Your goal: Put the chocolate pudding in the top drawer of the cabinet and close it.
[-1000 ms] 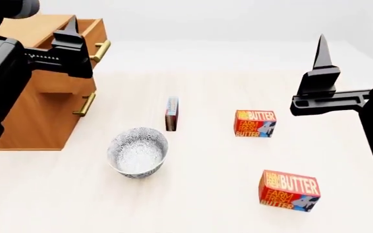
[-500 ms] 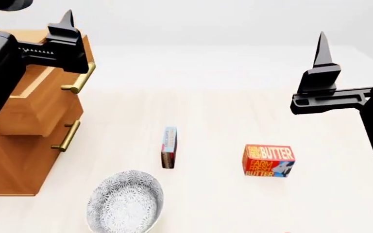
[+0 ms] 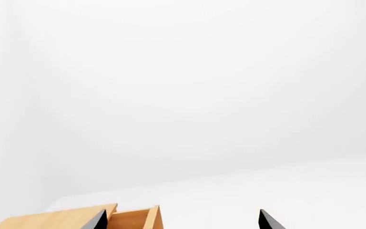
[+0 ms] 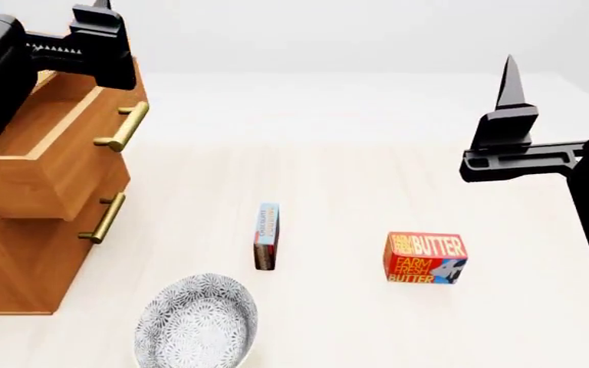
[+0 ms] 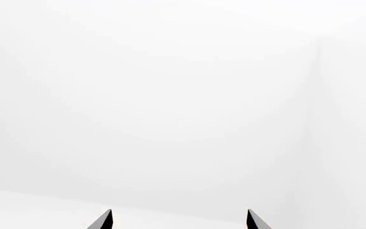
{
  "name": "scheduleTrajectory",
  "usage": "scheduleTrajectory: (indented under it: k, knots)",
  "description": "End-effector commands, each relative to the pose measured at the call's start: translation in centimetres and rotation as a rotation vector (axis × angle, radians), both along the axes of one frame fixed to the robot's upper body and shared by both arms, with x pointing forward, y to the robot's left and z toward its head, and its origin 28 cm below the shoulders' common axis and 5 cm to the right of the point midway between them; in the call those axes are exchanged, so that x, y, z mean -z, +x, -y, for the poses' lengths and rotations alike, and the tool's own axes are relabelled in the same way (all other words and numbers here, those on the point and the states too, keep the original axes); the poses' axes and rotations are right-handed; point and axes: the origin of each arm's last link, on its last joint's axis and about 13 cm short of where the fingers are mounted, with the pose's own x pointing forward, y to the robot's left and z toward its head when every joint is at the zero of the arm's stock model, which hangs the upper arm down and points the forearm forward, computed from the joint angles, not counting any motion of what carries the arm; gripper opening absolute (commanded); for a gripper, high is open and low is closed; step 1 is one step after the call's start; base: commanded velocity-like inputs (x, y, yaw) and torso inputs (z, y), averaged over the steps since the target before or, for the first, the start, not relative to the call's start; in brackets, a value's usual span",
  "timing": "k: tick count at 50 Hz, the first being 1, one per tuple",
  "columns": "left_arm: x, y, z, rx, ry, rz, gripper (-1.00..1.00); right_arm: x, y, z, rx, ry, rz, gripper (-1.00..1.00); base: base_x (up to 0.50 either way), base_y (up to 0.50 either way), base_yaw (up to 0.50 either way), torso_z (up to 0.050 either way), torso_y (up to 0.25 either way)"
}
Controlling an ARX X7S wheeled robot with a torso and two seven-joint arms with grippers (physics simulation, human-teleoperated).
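Red-yellow box [image 4: 425, 257] reads "Farm Fresh Butter".

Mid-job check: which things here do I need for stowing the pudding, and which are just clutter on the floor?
Needed:
- thin blue and red-brown chocolate pudding box, standing on edge
- open top drawer with brass bar handle
- orange-brown wooden cabinet

Lying about:
- red-and-yellow Farm Fresh Butter box
- grey patterned bowl

Both grippers, left and right, are open and empty.

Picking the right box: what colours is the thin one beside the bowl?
Blue and dark red-brown chocolate pudding box, clearest in head view.
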Motion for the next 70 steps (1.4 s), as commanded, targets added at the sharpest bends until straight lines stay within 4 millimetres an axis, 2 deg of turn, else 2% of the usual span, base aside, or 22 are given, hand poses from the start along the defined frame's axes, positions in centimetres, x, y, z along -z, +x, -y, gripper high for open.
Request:
scheduleTrajectory:
  k: [1,9,18,27,37,52,57,70]
  knots:
    - [-1.6,3.0,-0.4,-0.066,-0.019,-0.072,1.00,0.6,0.3,0.2,0.003,0.010,-0.014,1.00,0.00,0.00,0.00,0.000,0.000]
    - [-1.7,6.3,-0.7,-0.108,-0.028,-0.170,1.00,0.7,0.4,0.1,0.007,0.011,-0.021,1.00,0.00,0.00,0.00,0.000,0.000]
    - [-0.4,9.8,-1.6,-0.176,-0.027,-0.301,1.00,0.8,0.6,0.0,0.009,0.006,-0.029,1.00,0.00,0.00,0.00,0.000,0.000]
    - [0.9,12.3,-1.9,-0.201,-0.050,-0.398,1.00,1.0,0.8,-0.3,0.005,-0.005,-0.043,1.00,0.00,0.00,0.00,0.000,0.000]
    - [1.4,13.8,-2.5,-0.248,-0.077,-0.447,1.00,1.1,1.0,-0.3,0.003,-0.004,-0.051,1.00,0.00,0.00,0.00,0.000,0.000]
    - [2.5,15.0,-3.2,-0.265,-0.107,-0.524,1.00,1.4,1.3,-0.4,-0.009,0.004,-0.069,1.00,0.00,0.00,0.00,0.000,0.000]
    - [2.7,16.4,-3.6,-0.288,-0.178,-0.586,1.00,1.6,1.5,-0.3,-0.011,0.011,-0.079,1.00,0.00,0.00,0.00,0.000,0.000]
    - [2.6,16.8,-4.0,-0.309,-0.206,-0.663,1.00,2.0,1.8,-0.4,-0.012,0.014,-0.088,1.00,0.00,0.00,0.00,0.000,0.000]
